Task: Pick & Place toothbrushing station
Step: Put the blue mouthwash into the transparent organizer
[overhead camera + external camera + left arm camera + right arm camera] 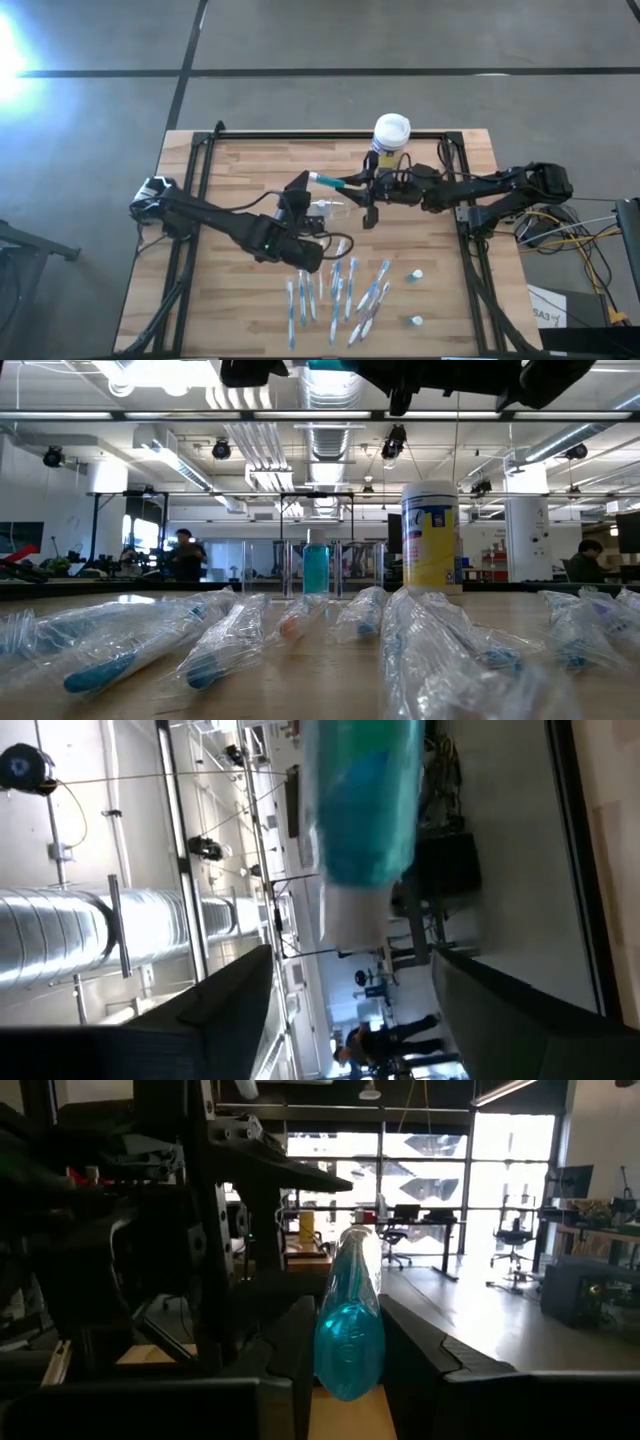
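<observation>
Open-plan robotics lab/workshop w/ exposed silver ducts (325, 435) overhead, polished concrete floor (330, 40), glass partitions, desks & office chairs (515, 1240) (people working in the background).

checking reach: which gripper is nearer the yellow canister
Right. The right gripper holds a small teal bottle just beside the yellow canister; the left gripper sits farther off, across the bottle.

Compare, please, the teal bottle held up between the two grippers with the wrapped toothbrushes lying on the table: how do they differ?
The held bottle is up in the air above the table; the loose toothbrushes lie flat on the wooden table. The right gripper is shut on the held bottle, with the left gripper open at its other end; nothing touches the loose toothbrushes. The held one is single; the loose ones form a scattered group. The toothbrushes share clear wrappers and blue parts.
</observation>
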`<state>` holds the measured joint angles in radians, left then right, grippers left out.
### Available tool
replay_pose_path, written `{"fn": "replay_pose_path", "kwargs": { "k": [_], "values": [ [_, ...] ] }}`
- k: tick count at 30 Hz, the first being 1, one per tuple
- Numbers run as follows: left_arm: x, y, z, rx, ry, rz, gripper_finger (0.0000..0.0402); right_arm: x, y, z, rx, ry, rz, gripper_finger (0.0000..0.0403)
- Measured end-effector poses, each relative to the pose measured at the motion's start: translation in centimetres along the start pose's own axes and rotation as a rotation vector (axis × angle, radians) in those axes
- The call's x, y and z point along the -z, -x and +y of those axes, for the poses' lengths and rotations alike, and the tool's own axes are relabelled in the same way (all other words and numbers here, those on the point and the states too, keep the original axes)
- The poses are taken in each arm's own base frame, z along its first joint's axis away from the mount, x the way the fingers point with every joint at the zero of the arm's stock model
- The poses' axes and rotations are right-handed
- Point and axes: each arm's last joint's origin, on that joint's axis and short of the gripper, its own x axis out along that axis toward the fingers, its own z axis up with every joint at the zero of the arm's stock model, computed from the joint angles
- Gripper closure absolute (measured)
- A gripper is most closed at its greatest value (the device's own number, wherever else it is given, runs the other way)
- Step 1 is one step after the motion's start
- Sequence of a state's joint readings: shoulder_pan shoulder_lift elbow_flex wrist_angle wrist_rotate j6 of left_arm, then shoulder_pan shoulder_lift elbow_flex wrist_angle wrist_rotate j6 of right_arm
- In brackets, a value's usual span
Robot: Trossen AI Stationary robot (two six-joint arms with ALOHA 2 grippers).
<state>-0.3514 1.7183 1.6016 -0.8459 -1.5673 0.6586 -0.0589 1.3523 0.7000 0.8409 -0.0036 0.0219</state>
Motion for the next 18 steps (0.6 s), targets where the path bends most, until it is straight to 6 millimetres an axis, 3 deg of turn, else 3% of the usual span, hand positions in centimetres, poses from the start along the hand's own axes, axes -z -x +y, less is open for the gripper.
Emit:
{"fn": "replay_pose_path", "kwargs": {
  "k": [7,14,18],
  "values": [
    [2.9,2.5,3.0,0.095,0.223,-0.143,0.0121,-0.2,2.2,0.0,0.0,0.036,-0.014,0.0323],
    [8.6,3.3,6.7,0.536,0.685,-0.38,0.0122,-0.2,5.2,0.0,0.004,0.049,-0.032,0.0318],
    [11.0,2.7,6.3,0.762,0.877,-0.438,0.0122,0.1,6.6,0.0,-0.004,0.065,-0.034,0.0321]
  ]
}}
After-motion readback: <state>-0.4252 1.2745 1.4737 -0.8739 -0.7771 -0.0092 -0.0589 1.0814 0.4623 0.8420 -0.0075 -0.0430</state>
